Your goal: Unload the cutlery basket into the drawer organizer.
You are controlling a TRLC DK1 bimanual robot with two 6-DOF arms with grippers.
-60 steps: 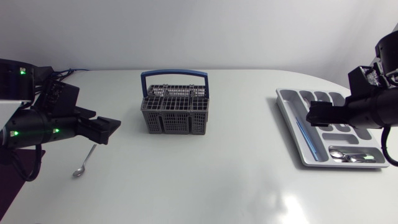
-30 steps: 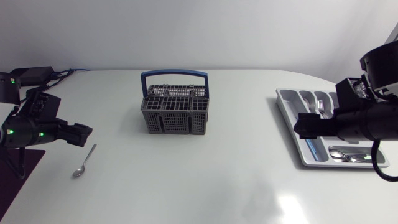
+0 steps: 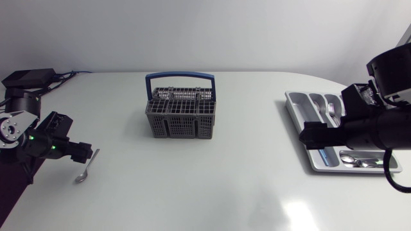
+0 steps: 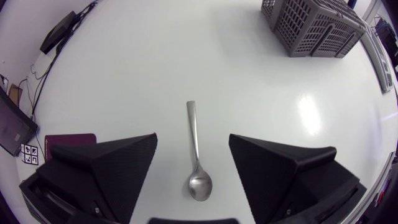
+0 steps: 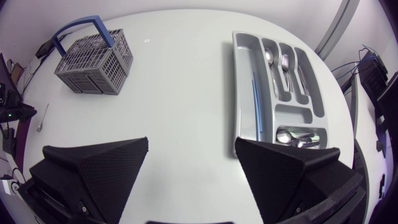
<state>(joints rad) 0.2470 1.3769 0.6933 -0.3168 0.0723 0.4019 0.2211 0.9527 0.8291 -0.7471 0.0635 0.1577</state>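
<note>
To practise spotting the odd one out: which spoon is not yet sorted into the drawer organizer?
The spoon lying alone on the bare table at the left tool; the other spoons sit in the drawer organizer.

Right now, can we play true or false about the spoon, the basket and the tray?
1. The left gripper is holding the spoon. False: its fingers are open and do not touch the spoon, which lies on the table.
2. The cutlery basket has a blue handle. True.
3. The cutlery basket stands inside the drawer organizer. False: it stands on the table, well apart from the organizer.
4. There is cutlery in the drawer organizer. True.
5. The right gripper is open with nothing between its fingers. True.
</note>
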